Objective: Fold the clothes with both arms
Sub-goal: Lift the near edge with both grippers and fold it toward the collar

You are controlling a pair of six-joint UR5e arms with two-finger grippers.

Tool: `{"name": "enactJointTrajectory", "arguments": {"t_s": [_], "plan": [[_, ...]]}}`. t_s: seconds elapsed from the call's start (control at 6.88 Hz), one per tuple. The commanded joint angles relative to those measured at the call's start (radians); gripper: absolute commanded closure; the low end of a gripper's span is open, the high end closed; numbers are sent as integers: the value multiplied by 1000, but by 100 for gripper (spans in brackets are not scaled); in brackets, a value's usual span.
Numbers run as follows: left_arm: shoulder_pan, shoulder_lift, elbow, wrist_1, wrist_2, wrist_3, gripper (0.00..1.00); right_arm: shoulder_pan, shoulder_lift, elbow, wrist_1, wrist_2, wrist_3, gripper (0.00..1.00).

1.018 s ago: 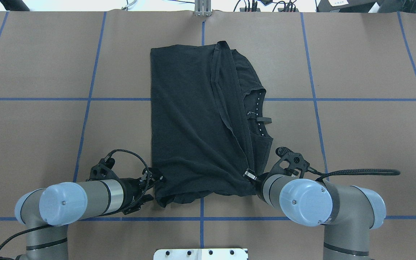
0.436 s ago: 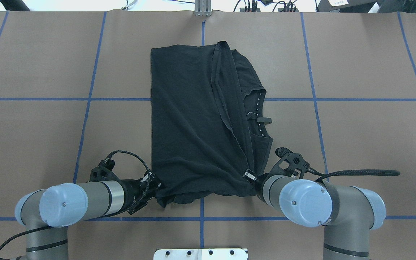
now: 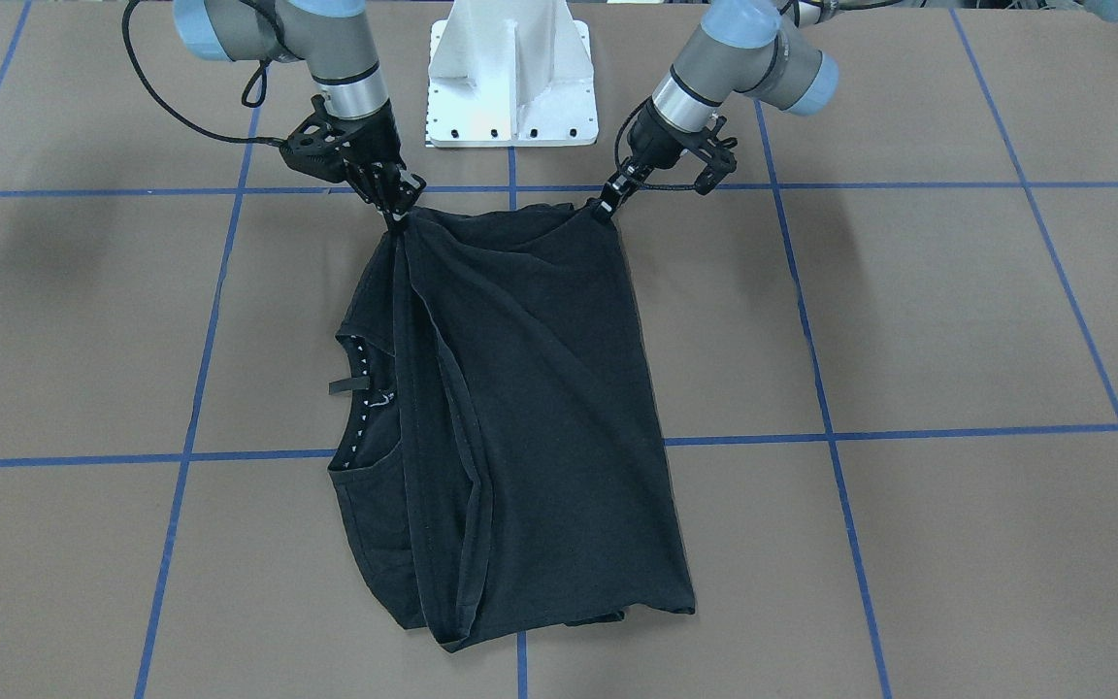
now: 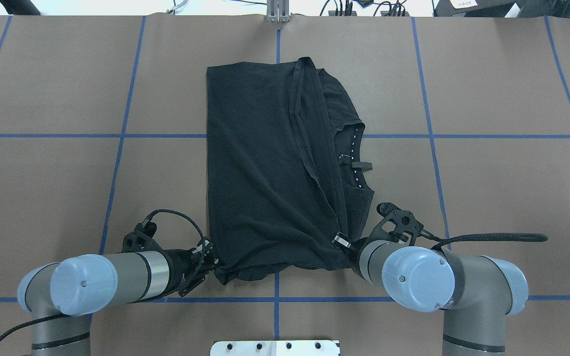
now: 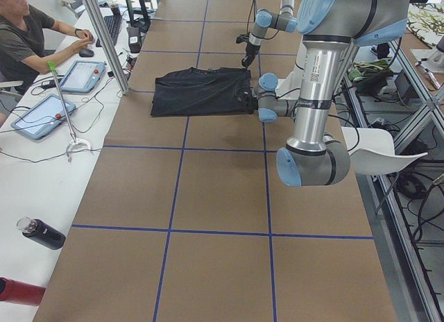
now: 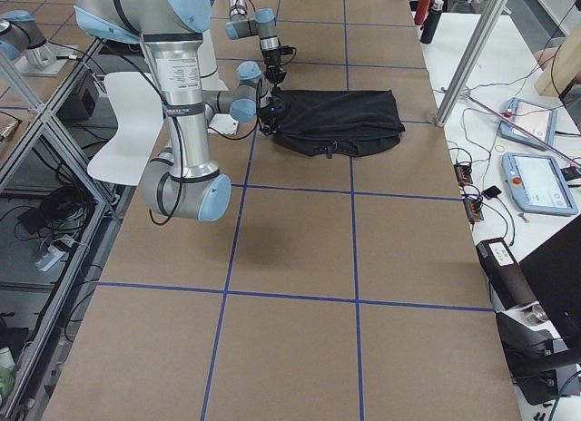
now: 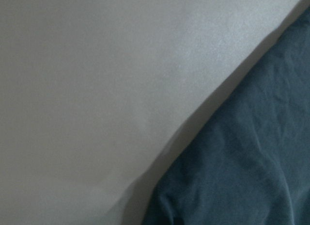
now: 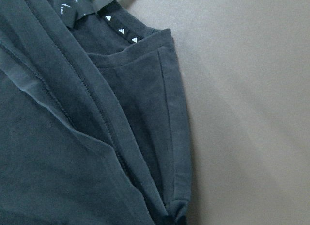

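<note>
The clothes are one black T-shirt (image 4: 260,163), folded lengthwise and flat on the brown table; its white-dotted neck trim (image 4: 355,158) peeks out on the right side. At the shirt's near left corner, my left gripper (image 4: 217,267) is shut on the fabric, also seen in the front view (image 3: 604,210). My right gripper (image 4: 344,243) is shut on the near right corner, where the fabric bunches to a point (image 3: 397,216). The right wrist view shows the sleeve and trim (image 8: 121,33). In the left wrist view only a shirt edge (image 7: 242,162) over the table shows.
The white pedestal base (image 3: 512,78) stands just behind both grippers. Blue tape lines (image 4: 117,163) grid the table. Beyond the table's far edge is a side bench with tablets (image 5: 76,75), bottles (image 5: 40,233) and a seated person (image 5: 24,37).
My left gripper, open beside the shirt's near left corner a second ago, has slid onto it and shut. The corner shifted slightly. The right arm has not moved.
</note>
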Motion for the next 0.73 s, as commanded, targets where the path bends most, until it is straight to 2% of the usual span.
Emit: {"name": "enactJointTrajectory", "arguments": {"t_s": [0.0, 0.29, 0.58], "plan": [[7, 47, -65, 4, -6, 0, 100, 2, -6, 14, 0, 3, 0, 100], [14, 47, -85, 2, -7, -34, 100, 2, -38, 80, -2, 29, 1, 100], [18, 50, -155, 4, -17, -63, 100, -9, -65, 140, 0, 102, 79, 100]]}}
